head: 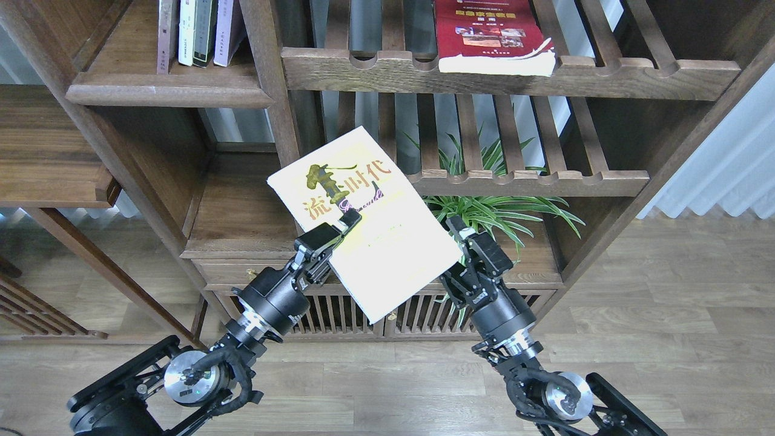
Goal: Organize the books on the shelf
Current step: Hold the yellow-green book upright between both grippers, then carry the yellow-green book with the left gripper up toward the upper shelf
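Note:
My left gripper is shut on the left edge of the yellow-green book. It holds the book tilted in the air in front of the bookcase, cover towards me. My right gripper is open, just off the book's lower right corner. The red book with small photos lies flat on the upper slatted rack. A solid shelf board at the upper left carries several upright books. Another solid board lies behind the held book. No dark maroon cover shows.
A green potted plant stands right behind my right gripper, under the lower slatted rack. A thick upright post divides the bookcase. A cabinet with slatted doors sits below. A side shelf juts out at the left.

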Controlling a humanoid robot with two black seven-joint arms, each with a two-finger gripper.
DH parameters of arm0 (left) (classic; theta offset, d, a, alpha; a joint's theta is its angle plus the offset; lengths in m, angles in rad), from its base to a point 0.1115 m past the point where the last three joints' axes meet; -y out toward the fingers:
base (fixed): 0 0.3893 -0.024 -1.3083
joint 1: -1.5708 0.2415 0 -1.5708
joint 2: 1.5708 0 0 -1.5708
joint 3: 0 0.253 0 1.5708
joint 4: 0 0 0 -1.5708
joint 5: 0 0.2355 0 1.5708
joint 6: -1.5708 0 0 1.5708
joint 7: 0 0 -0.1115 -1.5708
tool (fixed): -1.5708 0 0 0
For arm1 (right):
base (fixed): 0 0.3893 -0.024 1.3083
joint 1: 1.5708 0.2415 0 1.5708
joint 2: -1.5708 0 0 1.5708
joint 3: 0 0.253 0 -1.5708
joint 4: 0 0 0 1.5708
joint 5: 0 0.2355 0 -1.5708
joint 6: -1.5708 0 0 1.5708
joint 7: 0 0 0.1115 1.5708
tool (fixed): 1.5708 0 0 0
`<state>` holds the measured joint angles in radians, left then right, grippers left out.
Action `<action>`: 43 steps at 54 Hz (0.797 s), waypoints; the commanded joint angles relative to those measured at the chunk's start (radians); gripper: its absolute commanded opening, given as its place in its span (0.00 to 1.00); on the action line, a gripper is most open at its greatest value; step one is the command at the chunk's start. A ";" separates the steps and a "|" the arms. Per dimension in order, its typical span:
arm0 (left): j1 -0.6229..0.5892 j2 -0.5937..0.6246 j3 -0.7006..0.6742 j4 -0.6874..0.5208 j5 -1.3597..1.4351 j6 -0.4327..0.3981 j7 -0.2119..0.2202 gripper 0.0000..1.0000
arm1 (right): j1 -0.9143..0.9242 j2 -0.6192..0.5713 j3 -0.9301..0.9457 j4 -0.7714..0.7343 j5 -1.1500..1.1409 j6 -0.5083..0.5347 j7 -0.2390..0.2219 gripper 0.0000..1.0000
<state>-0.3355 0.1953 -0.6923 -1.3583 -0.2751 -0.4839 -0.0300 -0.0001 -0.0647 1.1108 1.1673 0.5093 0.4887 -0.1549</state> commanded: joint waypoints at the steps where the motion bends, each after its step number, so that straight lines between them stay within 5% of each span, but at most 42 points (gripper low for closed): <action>1: 0.003 0.044 0.007 -0.010 0.017 -0.005 0.010 0.04 | 0.000 0.000 0.020 -0.005 0.000 0.000 0.000 0.83; 43: -0.059 0.185 -0.124 -0.024 0.116 -0.005 0.051 0.00 | 0.095 0.003 0.026 -0.133 -0.005 0.000 0.000 0.86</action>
<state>-0.3803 0.3722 -0.7826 -1.3820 -0.1598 -0.4888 0.0188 0.0738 -0.0610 1.1397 1.0647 0.5062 0.4887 -0.1549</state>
